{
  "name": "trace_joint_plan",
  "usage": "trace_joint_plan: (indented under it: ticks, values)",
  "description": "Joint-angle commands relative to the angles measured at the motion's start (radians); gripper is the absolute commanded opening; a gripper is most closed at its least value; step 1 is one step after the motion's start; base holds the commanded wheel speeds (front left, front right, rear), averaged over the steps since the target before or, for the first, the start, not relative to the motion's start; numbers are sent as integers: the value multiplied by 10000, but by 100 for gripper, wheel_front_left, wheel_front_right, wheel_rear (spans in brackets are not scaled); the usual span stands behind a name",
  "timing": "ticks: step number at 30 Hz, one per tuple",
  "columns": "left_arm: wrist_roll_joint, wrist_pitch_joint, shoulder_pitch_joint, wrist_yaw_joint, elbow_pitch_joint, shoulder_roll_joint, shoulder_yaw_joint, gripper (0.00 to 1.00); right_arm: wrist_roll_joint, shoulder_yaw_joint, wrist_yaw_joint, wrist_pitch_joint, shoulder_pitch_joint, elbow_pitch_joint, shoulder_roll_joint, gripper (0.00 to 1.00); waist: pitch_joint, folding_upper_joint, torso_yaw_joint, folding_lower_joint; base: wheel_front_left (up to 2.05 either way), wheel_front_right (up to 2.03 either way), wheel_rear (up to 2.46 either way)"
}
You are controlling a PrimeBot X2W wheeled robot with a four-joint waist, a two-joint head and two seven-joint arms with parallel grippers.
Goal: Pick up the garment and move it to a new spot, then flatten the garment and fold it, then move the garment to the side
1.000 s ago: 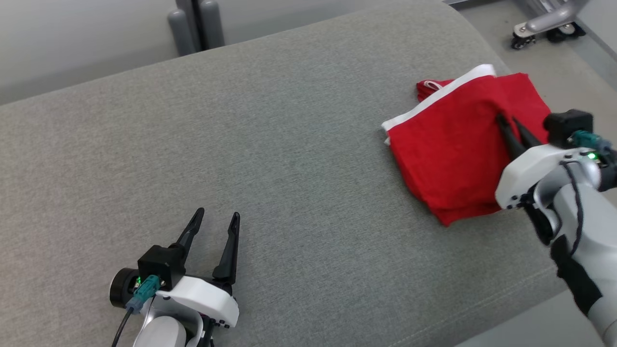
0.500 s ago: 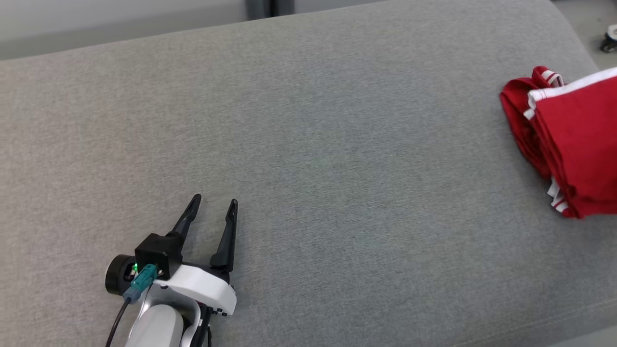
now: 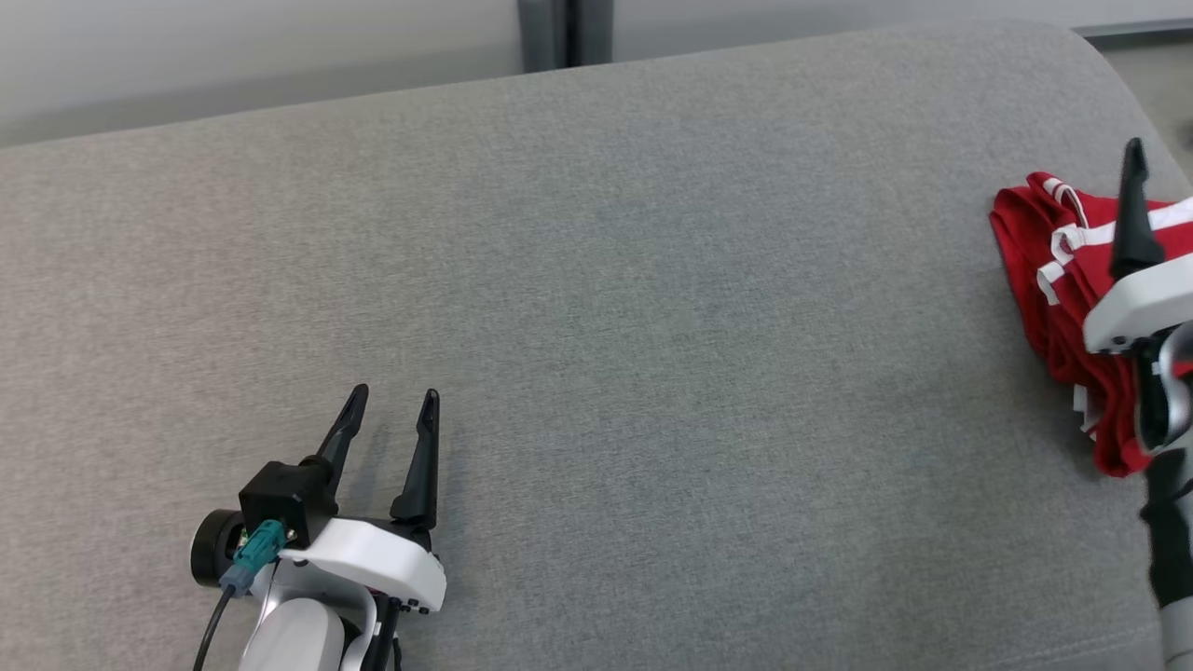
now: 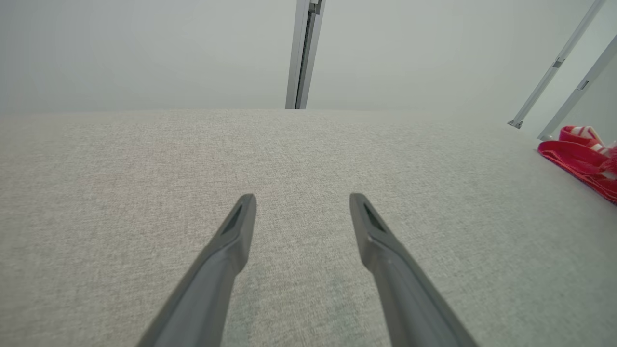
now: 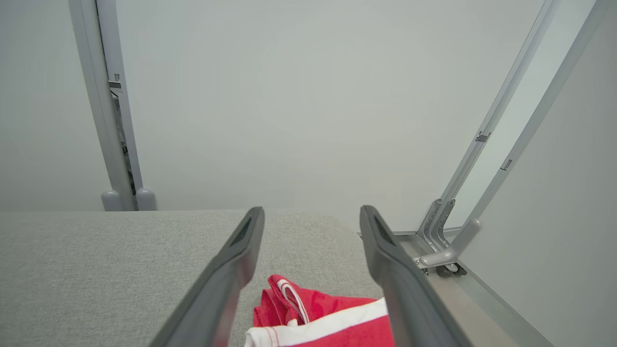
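At the right end of the grey cushion, close to its rounded edge, lies the garment: red cloth w/ white bands, stacked in several soft layers. The pile is rather compact, so I judge that the folding is done and that this place is the "side" the task asks for; prob. only the last step is left to complete. The layers are not fully even and a white-trimmed loop stands out at the far corner, i.e. the cloth is thin and limp and holds no shape by itself.

The right gripper hangs over the garment w/ its two dark fingers wide apart and nothing btw. them. In the right wrist view the red cloth is seen below the fingers, not touching them as far as I can tell. Open fingers above a resting pile suit a delivery, not a grasp.

The left gripper rests low over the bare cushion, well apart from the garment, its fingers also spread and empty. It seems parked there so as not to disturb the cloth.

The cushion has a fine woven texture, matt, prob. w/ some give, so cloth should not slide easily on it. Behind it stand a plain pale wall and a grey metal post, both smooth and hard.
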Motion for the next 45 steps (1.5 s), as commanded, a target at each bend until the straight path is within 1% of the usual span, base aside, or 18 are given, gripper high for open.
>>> trace_joint_plan:
  ticks: [1,4,8,12,13,16,22,24,32,35,38,45]
  values:
    - [-62,-46,80,87,-39,52,81,100,-3,-25,-3,-40,470,-729,369,100,-208,-1,213,0,0,0,0]
    - [-143,-46,239,169,-56,48,139,100,88,-8,-3,-42,1140,-1737,765,100,-430,-1,491,0,0,0,0]
    - [-240,-46,460,341,-122,52,328,100,323,79,-3,-41,1927,-2438,1117,100,-709,-1,858,0,0,0,0]
    - [-214,-46,649,456,-101,48,583,100,495,438,-3,-42,2627,-2664,1274,100,-908,-1,1208,0,0,0,0]
    - [-214,-46,649,456,-101,48,583,100,495,438,-3,-42,2627,-2664,1274,100,-908,-1,1208,0,0,0,0]
    - [-226,-46,738,508,-114,48,780,100,448,820,-3,-42,3158,-2741,1312,100,-1056,-1,1440,0,0,0,0]
    - [-169,-46,984,669,-134,46,1150,100,1128,1659,-3,-42,4184,-2717,1314,100,-1381,-1,1754,0,0,0,0]
    - [-157,-46,1075,682,-158,48,1255,100,1388,1834,-3,-42,4424,-2754,1301,100,-1475,-1,1794,0,0,0,0]
    - [-44,-46,1355,818,-134,46,1592,100,1725,2262,-3,-42,4972,-2961,1311,100,-1886,-1,1760,0,0,0,0]
    - [-26,-46,1437,814,-64,43,1695,100,1833,2422,-3,-42,5059,-2899,1309,100,-1982,-1,1674,0,0,0,0]
    - [22,-46,1301,718,90,49,1807,100,1835,2505,-3,-42,5161,-2848,1312,100,-2005,-1,1607,0,0,0,0]
    - [-188,-46,1277,645,161,48,1960,100,1948,2691,-3,-42,5240,-2795,1313,100,-1984,-1,1472,0,0,0,0]
